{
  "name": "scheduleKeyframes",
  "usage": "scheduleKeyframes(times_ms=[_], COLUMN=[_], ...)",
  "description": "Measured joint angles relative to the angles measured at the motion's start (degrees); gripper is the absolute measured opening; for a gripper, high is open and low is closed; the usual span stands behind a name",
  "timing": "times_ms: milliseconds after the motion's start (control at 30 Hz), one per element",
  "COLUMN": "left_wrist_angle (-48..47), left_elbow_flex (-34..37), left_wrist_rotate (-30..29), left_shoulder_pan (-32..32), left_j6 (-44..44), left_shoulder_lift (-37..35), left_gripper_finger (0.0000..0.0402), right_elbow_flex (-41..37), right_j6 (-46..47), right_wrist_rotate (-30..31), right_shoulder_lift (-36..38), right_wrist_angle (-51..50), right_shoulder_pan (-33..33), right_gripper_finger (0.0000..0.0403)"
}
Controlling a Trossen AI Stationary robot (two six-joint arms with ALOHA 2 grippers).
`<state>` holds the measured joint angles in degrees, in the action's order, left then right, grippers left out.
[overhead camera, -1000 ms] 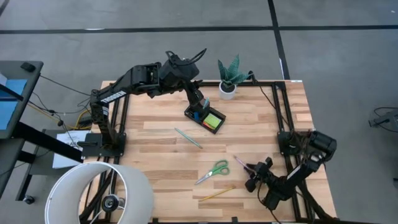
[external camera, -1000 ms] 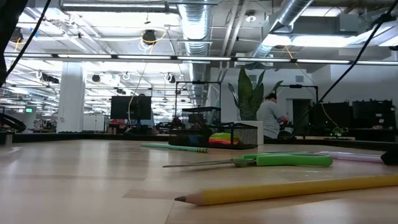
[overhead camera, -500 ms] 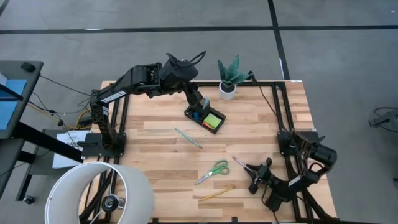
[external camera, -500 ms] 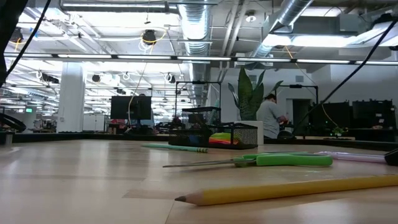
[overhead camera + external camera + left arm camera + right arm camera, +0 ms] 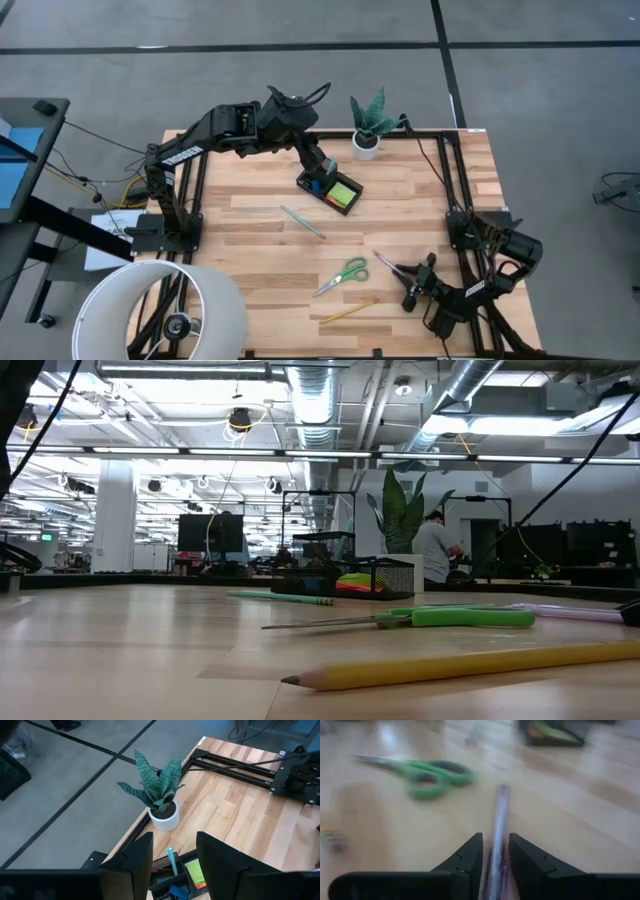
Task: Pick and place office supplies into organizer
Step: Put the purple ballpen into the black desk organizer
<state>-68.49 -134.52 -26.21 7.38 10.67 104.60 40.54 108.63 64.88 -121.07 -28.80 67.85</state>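
No readable text here: no label, brand, number or sign can be read on anything on the worktop (image 5: 260,225), on the arms, or in the room behind. A small green lit sign (image 5: 46,537) glows far back, but its wording is too small to read.

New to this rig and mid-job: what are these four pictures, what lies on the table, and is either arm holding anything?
Two robot arms work at a wooden table. One camera looks straight down, one sits at table height, and one rides on each wrist.

The left gripper hangs open over the black organizer, which holds a lime-green sticky-note pad and a teal pen.

The right gripper has its fingers either side of the pink pen; a firm grip is unclear.

Loose: green-handled scissors, yellow pencil, another pen. The potted plant stands at the far edge.
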Motion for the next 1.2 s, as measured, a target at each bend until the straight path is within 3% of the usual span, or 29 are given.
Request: scheduleKeyframes(times_ms=[67,367,500,767,1033,1200], left_wrist_angle=[-0.2,0.0,0.1,0.1,0.0,-0.2], left_elbow_flex=[0.0,0.0,0.0,0.0,0.0,0.0], left_wrist_rotate=[0.0,0.0,0.0,0.2,0.4,0.7], left_shoulder_pan=[0.0,0.0,0.0,0.0,0.0,-0.1], left_j6=[0.5,1.0,1.1,1.2,1.2,1.2], left_shoulder_lift=[0.0,0.0,0.0,0.0,0.0,0.0], left_gripper_finger=[0.0144,0.0144,0.0144,0.0144,0.0144,0.0144], right_elbow_flex=[0.2,-0.5,-0.4,0.1,-0.1,-1.8], right_j6=[-3.6,-12.2,-12.9,-20.1,-22.2,-26.4], right_wrist_rotate=[8.0,12.4,11.2,0.4,0.4,1.5], right_shoulder_lift=[-2.0,-2.4,-2.2,1.7,2.2,2.3], right_wrist_angle=[8.3,18.1,18.2,16.8,17.4,22.2], right_shoulder_pan=[-0.1,-4.3,-5.2,-5.6,-7.9,-8.4], right_gripper_finger=[0.0086,0.0008,0.0030,0.0085,0.0133,0.0115])
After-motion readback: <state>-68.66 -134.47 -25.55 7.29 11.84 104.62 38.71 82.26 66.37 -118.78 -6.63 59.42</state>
